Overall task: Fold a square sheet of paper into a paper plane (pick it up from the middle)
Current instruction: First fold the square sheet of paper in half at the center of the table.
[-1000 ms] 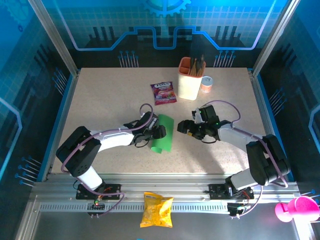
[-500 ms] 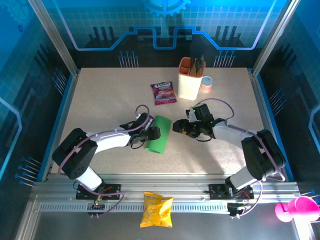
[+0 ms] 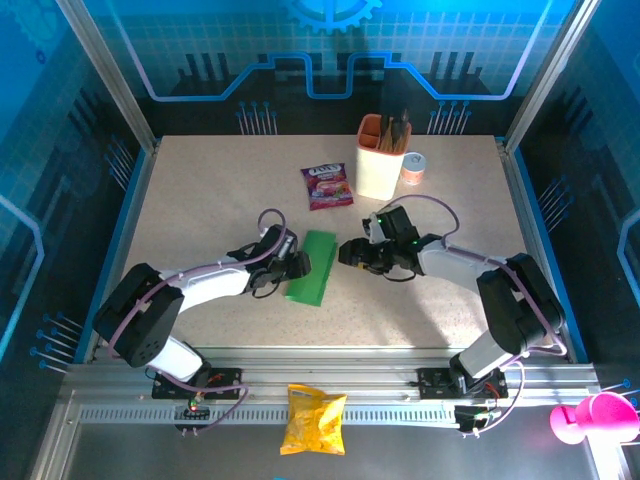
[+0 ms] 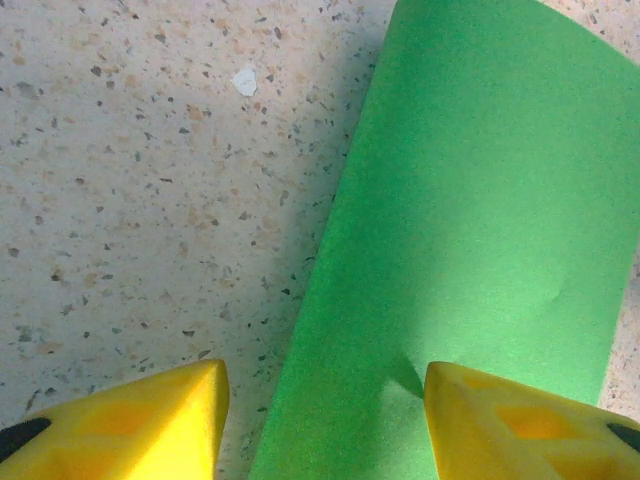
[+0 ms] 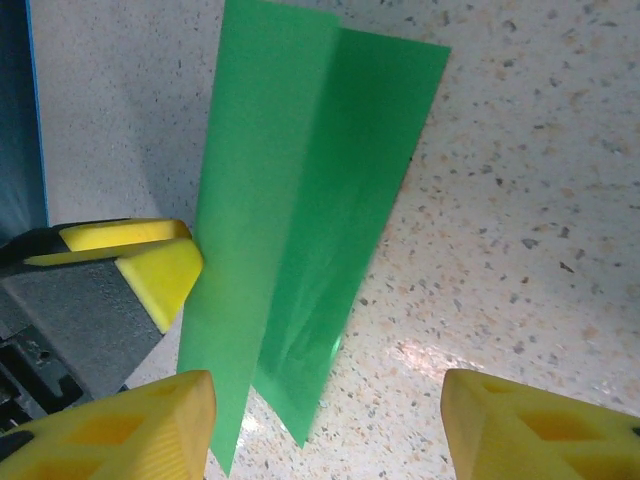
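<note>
The square sheet of paper (image 3: 310, 266) is bright green and lies mid-table, folded lengthwise into a long strip. In the right wrist view the paper (image 5: 310, 200) shows a centre crease, and its left flap stands a little raised. My left gripper (image 3: 296, 266) is at the strip's left edge. Its jaws are open, with one fingertip (image 4: 520, 420) over the paper (image 4: 480, 230) and the other over bare table. My right gripper (image 3: 346, 252) is open just right of the strip, with nothing between its fingers. The left gripper's yellow finger (image 5: 160, 270) sits against the raised flap.
A purple snack sachet (image 3: 327, 186) lies behind the paper. A cream holder (image 3: 380, 160) with sticks and a small can (image 3: 413, 168) stand at the back right. A yellow crisp bag (image 3: 314, 420) lies on the front rail, and a pink object (image 3: 590, 418) sits at the far right.
The paper has slid a little left and looks narrower. My left gripper moved with it. My right gripper moved left toward the strip and its jaws narrowed somewhat.
</note>
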You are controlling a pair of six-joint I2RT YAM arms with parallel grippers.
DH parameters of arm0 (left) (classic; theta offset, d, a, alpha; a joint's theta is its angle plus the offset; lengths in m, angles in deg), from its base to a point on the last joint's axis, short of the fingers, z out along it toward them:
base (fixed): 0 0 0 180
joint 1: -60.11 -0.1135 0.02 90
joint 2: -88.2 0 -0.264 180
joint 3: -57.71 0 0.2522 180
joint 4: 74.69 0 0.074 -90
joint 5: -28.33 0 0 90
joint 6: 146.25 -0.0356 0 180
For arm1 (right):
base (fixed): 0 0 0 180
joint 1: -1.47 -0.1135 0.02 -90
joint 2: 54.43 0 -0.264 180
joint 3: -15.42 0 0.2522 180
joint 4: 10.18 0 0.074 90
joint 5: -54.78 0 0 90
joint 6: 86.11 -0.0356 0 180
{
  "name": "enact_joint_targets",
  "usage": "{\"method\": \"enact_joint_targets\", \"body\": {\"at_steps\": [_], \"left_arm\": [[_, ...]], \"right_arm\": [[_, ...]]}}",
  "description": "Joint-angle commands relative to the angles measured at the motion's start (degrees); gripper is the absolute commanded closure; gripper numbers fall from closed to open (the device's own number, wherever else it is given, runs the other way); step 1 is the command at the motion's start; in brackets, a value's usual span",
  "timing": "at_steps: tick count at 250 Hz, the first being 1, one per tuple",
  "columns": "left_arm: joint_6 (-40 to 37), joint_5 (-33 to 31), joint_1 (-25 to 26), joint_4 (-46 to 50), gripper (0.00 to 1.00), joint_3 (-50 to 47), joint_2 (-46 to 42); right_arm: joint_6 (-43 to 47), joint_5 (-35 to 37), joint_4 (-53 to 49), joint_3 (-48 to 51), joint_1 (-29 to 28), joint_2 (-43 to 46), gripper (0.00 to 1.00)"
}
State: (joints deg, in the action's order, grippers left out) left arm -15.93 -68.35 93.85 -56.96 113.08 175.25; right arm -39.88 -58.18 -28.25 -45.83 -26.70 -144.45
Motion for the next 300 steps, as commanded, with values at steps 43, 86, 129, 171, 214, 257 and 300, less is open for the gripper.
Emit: {"method": "enact_joint_targets", "body": {"at_steps": [43, 86, 129, 171, 214, 257, 300], "left_arm": [[-1.21, 1.75, -0.34, -1.94, 0.45, -1.17, 0.73], [-0.35, 2.41, -0.37, -2.81, 0.44, -1.09, 1.84], [-0.50, 2.38, -0.38, -2.90, 0.44, -0.69, 2.76], [-0.65, 2.39, -0.34, -2.81, 0.44, -0.82, 3.48], [-0.50, 2.24, -0.26, -3.00, 0.44, -0.75, 3.95], [-0.32, 2.33, -0.25, -3.09, 0.44, -0.56, 4.70], [0.00, 2.28, -0.27, -3.17, 0.44, -0.78, 4.87]], "right_arm": [[-2.62, 1.19, 2.08, -2.44, -1.19, -2.16, 0.45], [-4.72, 2.34, 3.98, -2.43, -1.27, -3.19, 0.57], [-6.12, 3.60, 5.26, -2.26, -1.27, -3.45, 0.76], [-7.71, 4.50, 6.56, -2.03, -1.31, -4.06, 0.90], [-8.34, 3.76, 8.06, -2.02, -1.53, -5.32, 0.97], [-8.60, 3.21, 9.31, -1.80, -2.40, -6.46, 1.00], [-8.88, 2.98, 10.22, -1.65, -3.29, -7.70, 1.00]]}}
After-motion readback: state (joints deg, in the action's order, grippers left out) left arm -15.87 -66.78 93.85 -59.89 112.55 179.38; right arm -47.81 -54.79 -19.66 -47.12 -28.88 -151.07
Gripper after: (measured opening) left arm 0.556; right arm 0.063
